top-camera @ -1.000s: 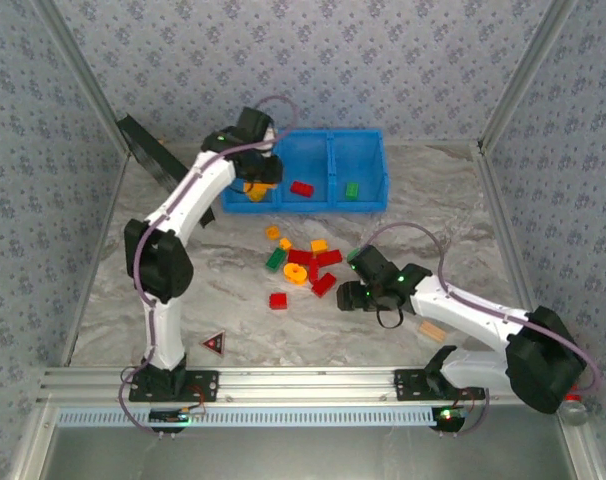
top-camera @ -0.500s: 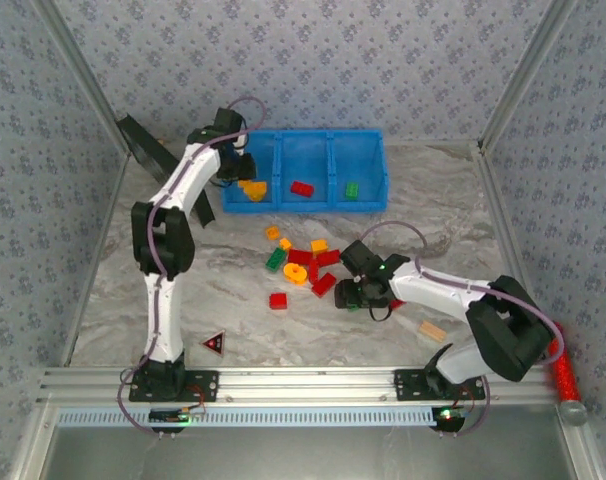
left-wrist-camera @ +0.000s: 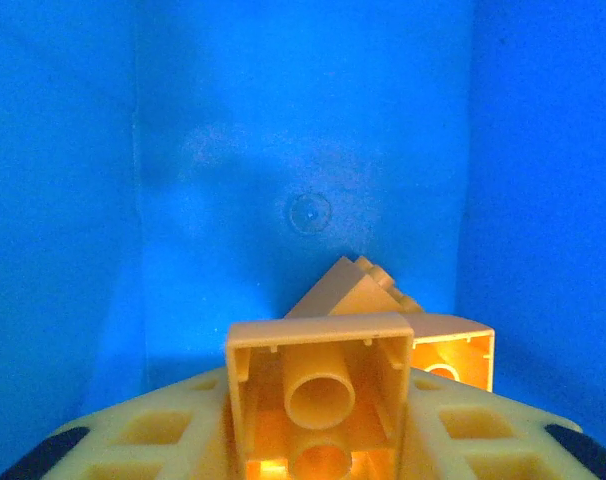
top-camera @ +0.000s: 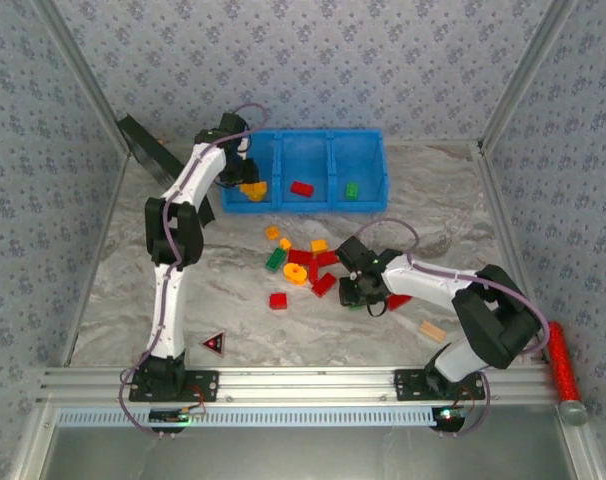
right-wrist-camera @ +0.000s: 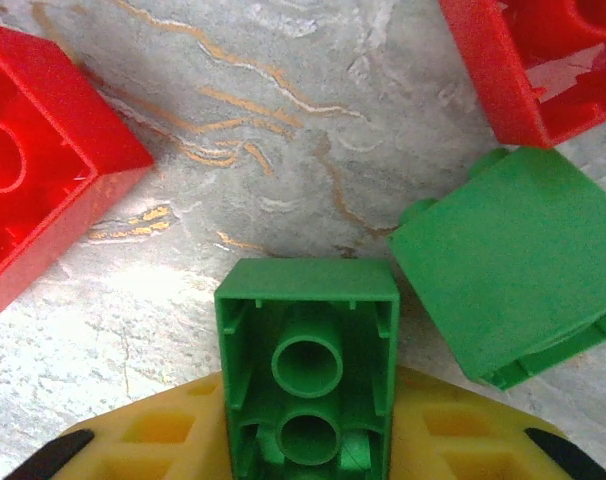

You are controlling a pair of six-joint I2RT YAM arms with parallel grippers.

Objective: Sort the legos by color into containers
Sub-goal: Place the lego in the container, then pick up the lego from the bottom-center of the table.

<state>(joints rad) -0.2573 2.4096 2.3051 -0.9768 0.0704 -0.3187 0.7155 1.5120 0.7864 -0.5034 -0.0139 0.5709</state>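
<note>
Marbled grey table (top-camera: 243, 320) spreads under both my arms, with patterned walls around it. My left gripper (left-wrist-camera: 320, 445) is clamped on an orange-yellow brick (left-wrist-camera: 320, 370), its hollow underside facing the wrist camera, inside the left compartment of the blue bin (top-camera: 313, 206). A second orange-yellow brick (left-wrist-camera: 448, 350) lies on the bin floor behind it. My right gripper (right-wrist-camera: 308, 440) is low over the table and grips a green brick (right-wrist-camera: 308, 330), its underside also toward the camera. Just beside it lies another green brick (right-wrist-camera: 508, 280), with red bricks (right-wrist-camera: 43, 190) to the left and upper right. From above, one red lego (top-camera: 301, 188) sits in the middle compartment, one green lego (top-camera: 352, 189) in the right, and a loose pile (top-camera: 303, 262) lies between the bin and my right gripper. Each held brick hides where my pads meet it.
</note>
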